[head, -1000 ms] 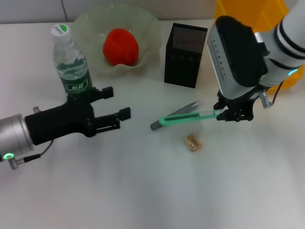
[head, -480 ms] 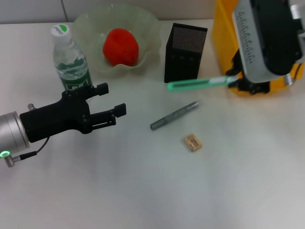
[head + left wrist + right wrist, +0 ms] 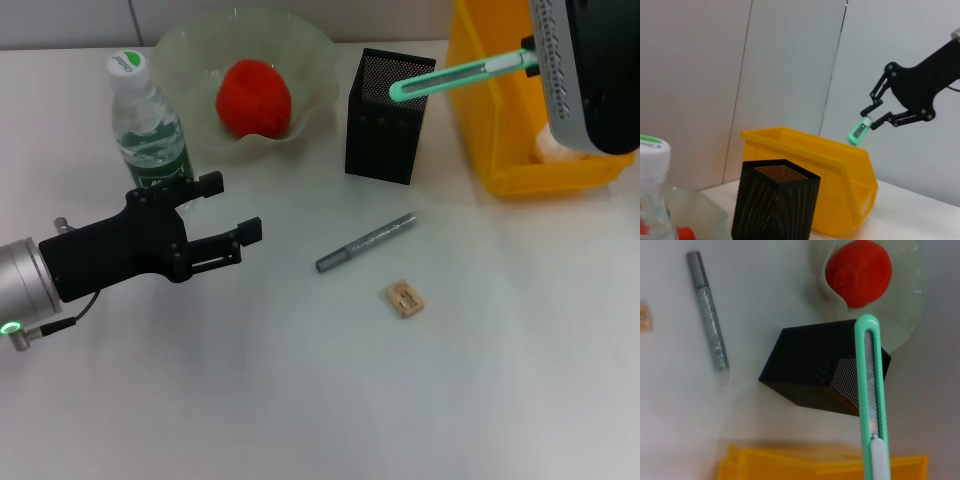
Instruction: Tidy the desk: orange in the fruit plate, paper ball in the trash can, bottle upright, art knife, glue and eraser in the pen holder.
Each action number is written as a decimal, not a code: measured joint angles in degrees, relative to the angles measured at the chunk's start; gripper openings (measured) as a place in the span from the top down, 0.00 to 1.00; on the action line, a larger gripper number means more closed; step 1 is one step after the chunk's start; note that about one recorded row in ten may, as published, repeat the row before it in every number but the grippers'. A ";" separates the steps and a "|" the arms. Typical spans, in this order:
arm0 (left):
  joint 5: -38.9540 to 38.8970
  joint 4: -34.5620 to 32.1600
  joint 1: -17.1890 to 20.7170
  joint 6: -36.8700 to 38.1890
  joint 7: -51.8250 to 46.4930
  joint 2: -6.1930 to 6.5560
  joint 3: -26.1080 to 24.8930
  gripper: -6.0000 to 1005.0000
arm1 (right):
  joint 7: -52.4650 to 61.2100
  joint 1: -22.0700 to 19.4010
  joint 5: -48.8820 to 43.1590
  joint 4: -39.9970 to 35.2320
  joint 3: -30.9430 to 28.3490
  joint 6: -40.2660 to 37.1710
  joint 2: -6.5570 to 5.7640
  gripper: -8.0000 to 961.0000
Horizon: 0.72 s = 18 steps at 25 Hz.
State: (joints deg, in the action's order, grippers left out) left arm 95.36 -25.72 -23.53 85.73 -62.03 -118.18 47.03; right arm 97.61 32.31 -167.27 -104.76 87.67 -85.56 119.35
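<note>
On the far left, the left gripper [image 3: 232,242] hangs low over the table [image 3: 300,400] with its fingers spread and nothing in them, just in front of the bottle [image 3: 147,125], which already stands upright. Behind and beside the bottle, the orange [image 3: 254,97] sits in the fruit plate [image 3: 190,55], so both of those jobs look finished. Further right stands the black mesh pen holder [image 3: 388,125], which the wrist view looking down into it shows with nothing in it yet. On the table in front of it lie the grey glue stick [image 3: 365,243] and, near it, the small tan eraser [image 3: 405,299], both waiting to be picked up. Above the pen holder, the green art knife [image 3: 455,77] is carried in the air, its tip over the holder's opening and its other end clamped in the right gripper [image 3: 867,118], which is raised high. At the far right is the yellow trash can [image 3: 500,150]; something pale shows inside it, possibly the paper ball, though that is hard to confirm. By this reckoning the knife still needs lowering in, then glue and eraser remain.
</note>
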 joint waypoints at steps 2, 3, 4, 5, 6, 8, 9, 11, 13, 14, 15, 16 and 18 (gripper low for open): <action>-0.01 0.20 0.11 -0.01 0.72 -0.10 -0.57 0.14 | -3.57 0.03 -0.04 -0.01 0.09 2.35 0.00 0.81; -0.01 0.20 0.11 -0.01 0.72 -0.10 -0.57 0.14 | -3.57 0.03 -0.04 -0.01 0.09 2.35 0.00 0.81; -0.10 0.48 0.48 -0.10 2.19 -0.26 -1.42 0.14 | -4.75 0.03 -0.05 0.42 0.10 3.84 0.00 0.81; -0.12 0.61 0.66 -0.14 2.74 -0.33 -1.71 0.14 | -5.93 -0.03 -0.06 1.04 0.09 5.33 0.00 0.81; -0.16 0.75 0.78 -0.17 3.14 -0.37 -1.93 0.14 | -7.38 -0.15 -0.06 1.73 0.00 7.22 0.00 0.81; -0.22 0.93 0.88 -0.19 3.49 -0.41 -2.11 0.14 | -9.44 -0.42 -0.08 2.69 -0.26 9.75 -0.03 0.81; -0.59 1.42 0.98 -0.21 4.28 -0.43 -2.29 0.14 | -10.28 -0.56 -0.08 3.05 -0.36 10.71 -0.03 0.80; -0.83 1.76 0.98 -0.21 4.81 -0.43 -2.29 0.14 | -12.16 -0.98 -0.10 3.76 -0.48 12.66 -0.05 0.80; -1.26 2.11 0.98 -0.22 5.53 -0.43 -2.29 0.14 | -14.55 -1.88 -0.11 4.53 -0.43 15.16 -0.05 0.80; -1.26 2.11 0.98 -0.22 5.53 -0.43 -2.29 0.14 | -17.19 -3.02 -0.11 5.57 -0.18 18.47 -0.03 0.80; -1.57 2.37 0.98 -0.22 5.88 -0.43 -2.29 0.14 | -17.19 -3.02 -0.11 5.57 -0.18 18.47 -0.03 0.80; -1.57 2.37 0.98 -0.22 5.88 -0.43 -2.29 0.14 | -18.78 -3.61 -0.11 6.65 0.00 21.05 0.00 0.80; -1.92 2.61 0.98 -0.21 6.26 -0.42 -2.29 0.14 | -21.19 -4.37 -0.11 8.59 0.15 25.00 0.04 0.80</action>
State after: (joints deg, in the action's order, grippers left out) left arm 93.44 -23.11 -22.56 85.51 -55.77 -118.60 44.74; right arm 76.42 27.95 -167.38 -96.17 87.82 -60.56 119.39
